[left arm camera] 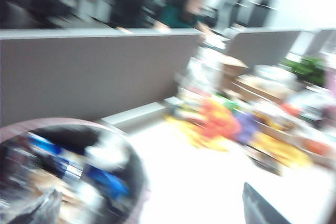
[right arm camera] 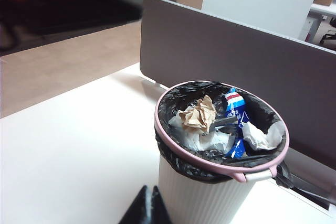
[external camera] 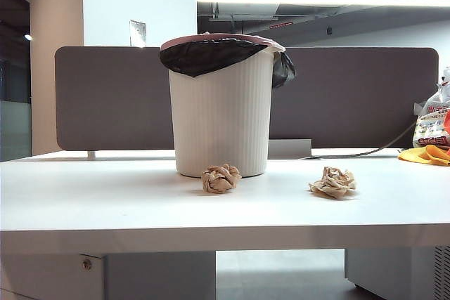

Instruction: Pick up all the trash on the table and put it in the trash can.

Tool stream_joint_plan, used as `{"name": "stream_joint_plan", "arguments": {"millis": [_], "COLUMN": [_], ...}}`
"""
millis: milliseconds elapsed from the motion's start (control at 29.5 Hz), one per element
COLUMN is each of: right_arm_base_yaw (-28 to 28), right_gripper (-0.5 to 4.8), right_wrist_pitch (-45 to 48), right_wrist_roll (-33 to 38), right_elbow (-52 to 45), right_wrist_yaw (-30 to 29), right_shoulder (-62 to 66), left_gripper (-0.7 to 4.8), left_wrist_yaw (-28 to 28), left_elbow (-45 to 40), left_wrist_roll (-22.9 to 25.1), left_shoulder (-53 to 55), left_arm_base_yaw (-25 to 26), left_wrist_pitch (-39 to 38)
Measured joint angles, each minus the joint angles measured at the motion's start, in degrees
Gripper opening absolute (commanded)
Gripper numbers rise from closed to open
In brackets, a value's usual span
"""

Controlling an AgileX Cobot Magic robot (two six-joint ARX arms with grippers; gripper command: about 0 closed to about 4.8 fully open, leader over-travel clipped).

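Wads [external camera: 221, 178] [external camera: 333, 182] lie on our table [external camera: 105, 201] before the trash can [external camera: 223, 114], one [right arm camera: 198, 114] inside. Our left gripper [left arm camera: 152, 211] is spread, our right gripper [right arm camera: 148, 208] pressed together empty. Next we reach down.

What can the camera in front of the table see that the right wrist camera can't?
Only the exterior view shows two paper wads, one by the trash can, another farther right, plus the yellow cloth. Only the right wrist view shows inside the can: one tan wad among other rubbish, and the shut right claw. Both show the can, table and partition.
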Motion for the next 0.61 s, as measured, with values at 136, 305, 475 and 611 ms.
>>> {"name": "stream_joint_plan", "arguments": {"millis": [136,305,475,611], "right_arm_base_yaw": [0.0,0.2,0.2,0.17], "right_gripper": [-0.04,-0.04,-0.04,-0.04], "right_wrist_pitch": [-3.98,-8.52,-7.91,-7.74], "right_wrist_roll": [0.9,1.53,1.99,3.61], "right_elbow": [-0.02,-2.78,-8.24,-13.4], "right_wrist_yaw": [-0.09,-2.56,-2.62,-2.56], "right_shoulder": [-0.33,-2.43,-7.04,-10.14], "left_gripper": [4.79,4.79,4.79,4.79], "left_wrist_yaw": [2.89,-2.12,-6.91,-8.55], "left_elbow": [-0.02,-0.09,-1.33,-6.73], "left_wrist_roll": [-0.02,8.66,15.41,16.48], "left_shoulder": [-1.51,-1.64,-1.68,-1.81], "left_arm_base_yaw": [-0.07,-2.67,-6.95,-9.4], "left_wrist_pitch": [-7.61,-20.85,-30.45,-29.77]}}
